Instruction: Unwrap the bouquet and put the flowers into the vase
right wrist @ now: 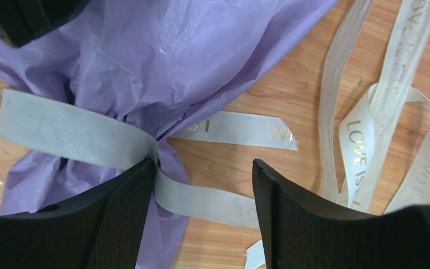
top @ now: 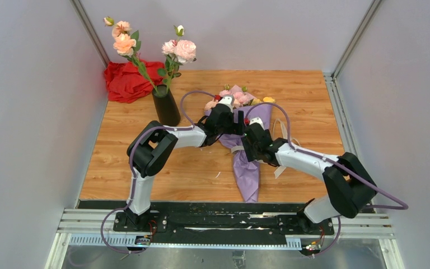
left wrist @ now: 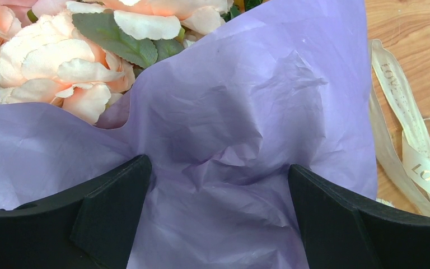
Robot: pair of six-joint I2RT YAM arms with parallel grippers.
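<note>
Two parted hands, left hand (left wrist: 218,168), right hand (right wrist: 202,165), over bouquet (left wrist: 246,101); gold "LOVE IS" on ribbon (right wrist: 359,147).

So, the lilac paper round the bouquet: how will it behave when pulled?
Probably floppy: the paper is crumpled and creased, so it should bunch rather than lift whole. Thin, so likely light and tearable. The ribbon wrapped round it may hold it cinched.

One camera looks down over the whole table (top: 201,168) from behind; both wrist cameras hang close over the bouquet (left wrist: 229,140) (ribbon (right wrist: 364,145) shared).
</note>
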